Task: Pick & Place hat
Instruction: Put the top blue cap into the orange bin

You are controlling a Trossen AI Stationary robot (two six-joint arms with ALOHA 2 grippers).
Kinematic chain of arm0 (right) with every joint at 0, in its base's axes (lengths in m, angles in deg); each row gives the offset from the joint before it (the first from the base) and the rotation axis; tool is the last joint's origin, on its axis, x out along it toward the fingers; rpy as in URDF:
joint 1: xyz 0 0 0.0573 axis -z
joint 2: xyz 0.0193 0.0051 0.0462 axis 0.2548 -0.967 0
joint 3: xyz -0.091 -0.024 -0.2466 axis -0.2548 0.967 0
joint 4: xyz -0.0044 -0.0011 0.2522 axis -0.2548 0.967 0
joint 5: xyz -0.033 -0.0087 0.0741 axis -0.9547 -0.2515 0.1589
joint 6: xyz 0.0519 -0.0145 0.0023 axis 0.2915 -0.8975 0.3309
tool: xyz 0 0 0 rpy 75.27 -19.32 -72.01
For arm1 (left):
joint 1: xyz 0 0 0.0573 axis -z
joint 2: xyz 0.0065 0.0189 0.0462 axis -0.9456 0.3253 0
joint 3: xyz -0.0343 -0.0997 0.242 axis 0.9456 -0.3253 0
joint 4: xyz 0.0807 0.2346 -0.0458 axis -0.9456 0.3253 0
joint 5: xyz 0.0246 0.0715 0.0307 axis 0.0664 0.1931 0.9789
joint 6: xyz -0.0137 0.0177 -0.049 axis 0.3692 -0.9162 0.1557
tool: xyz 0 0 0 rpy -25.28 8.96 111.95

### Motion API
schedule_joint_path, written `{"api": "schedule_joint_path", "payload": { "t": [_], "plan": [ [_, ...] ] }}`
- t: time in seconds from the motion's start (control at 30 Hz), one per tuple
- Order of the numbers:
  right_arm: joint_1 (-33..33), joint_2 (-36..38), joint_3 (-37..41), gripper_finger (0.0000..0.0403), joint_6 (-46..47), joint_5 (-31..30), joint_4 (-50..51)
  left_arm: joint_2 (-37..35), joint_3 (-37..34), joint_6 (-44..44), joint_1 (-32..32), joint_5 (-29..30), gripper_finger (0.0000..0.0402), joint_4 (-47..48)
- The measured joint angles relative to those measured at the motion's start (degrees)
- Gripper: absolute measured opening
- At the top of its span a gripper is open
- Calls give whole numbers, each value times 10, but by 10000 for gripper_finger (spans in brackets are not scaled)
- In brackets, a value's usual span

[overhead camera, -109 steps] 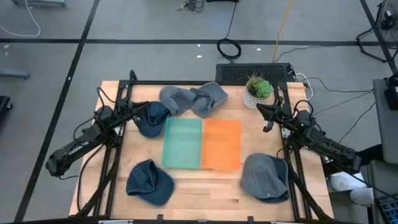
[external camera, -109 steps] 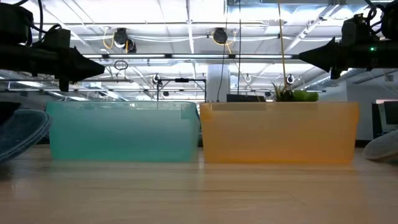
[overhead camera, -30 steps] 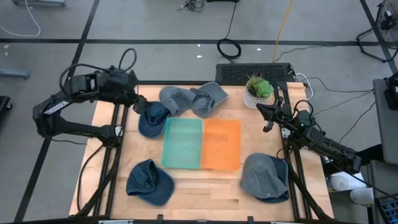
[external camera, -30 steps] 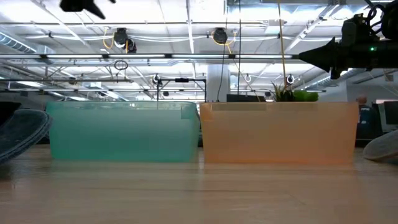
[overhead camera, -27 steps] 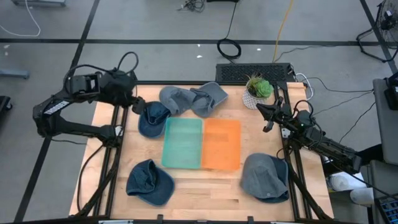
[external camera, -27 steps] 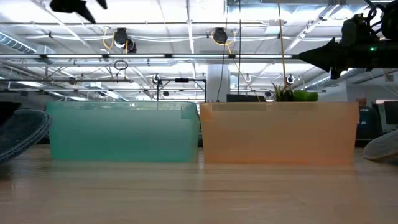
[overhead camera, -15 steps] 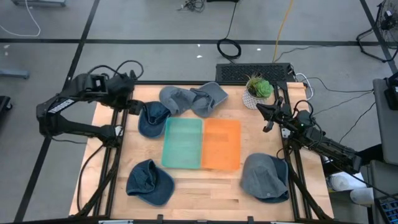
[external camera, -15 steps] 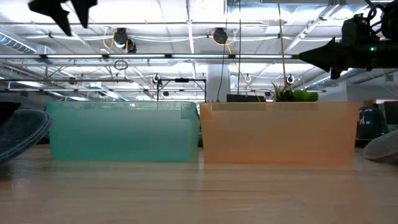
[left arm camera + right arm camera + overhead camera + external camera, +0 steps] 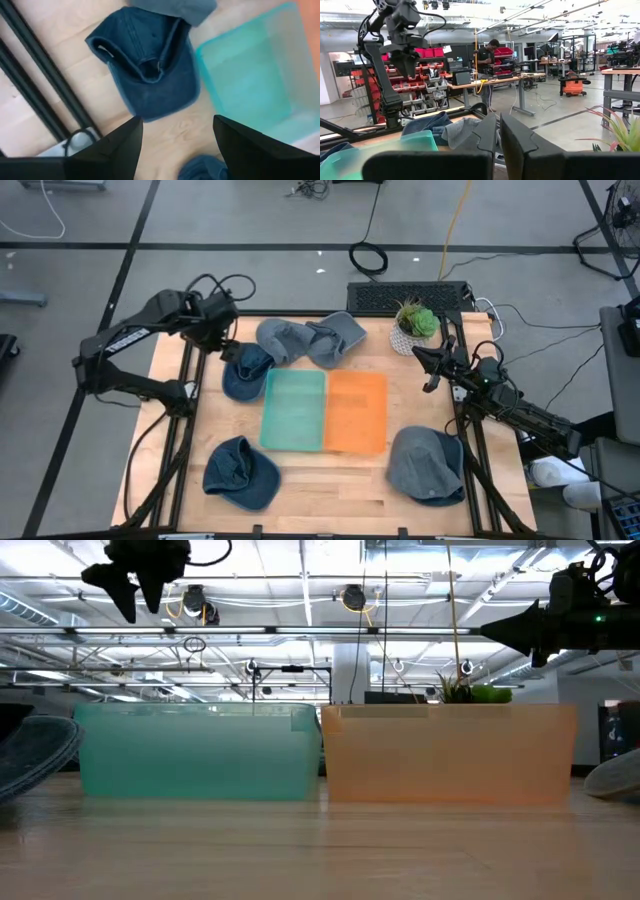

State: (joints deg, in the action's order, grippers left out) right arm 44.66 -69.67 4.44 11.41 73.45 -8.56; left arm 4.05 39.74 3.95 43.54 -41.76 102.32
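Left wrist view looks straight down on a navy cap (image 9: 150, 70) lying upside down on the wooden surface (image 9: 30, 100), its inner band and strap showing, just beside the corner of the teal bin (image 9: 250, 85); this looks to be the hat being gone after. The left end effector (image 9: 177, 145) hangs above it with its fingers spread and nothing between them, well clear of the fabric (in the low view it is high up over the teal bin's end). The step in hand reads as the approach to a pick: the next move calls for a descent onto the cap, fingers astride a fold or the brim edge, then a close before lifting toward a bin. The right end effector (image 9: 428, 370) waits at the surface's far right edge near the potted plant (image 9: 414, 322), fingers pressed together and empty. Counting from the high view: five hats in all, namely two navy caps, the second (image 9: 240, 472) at the near left, two grey hats (image 9: 310, 340) overlapping at the far edge, and one grey hat (image 9: 426, 464) at the near right; two bins, the teal one and an orange bin (image 9: 356, 412) touching side by side, both apparently empty; one plant.
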Motion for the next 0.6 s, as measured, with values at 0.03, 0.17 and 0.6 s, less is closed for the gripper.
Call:
{"api": "schedule_joint_path", "payload": {
  "t": [0.03,0.17,0.6],
  "plan": [
    [0,0,0,16,0,0,0,3,-3,9,-6,1,253,0],
    [0,0,0,16,0,0,0,11,-30,35,-28,2,253,1],
    [0,0,0,16,0,0,0,12,-135,36,-73,22,253,-23]
  ]
}}
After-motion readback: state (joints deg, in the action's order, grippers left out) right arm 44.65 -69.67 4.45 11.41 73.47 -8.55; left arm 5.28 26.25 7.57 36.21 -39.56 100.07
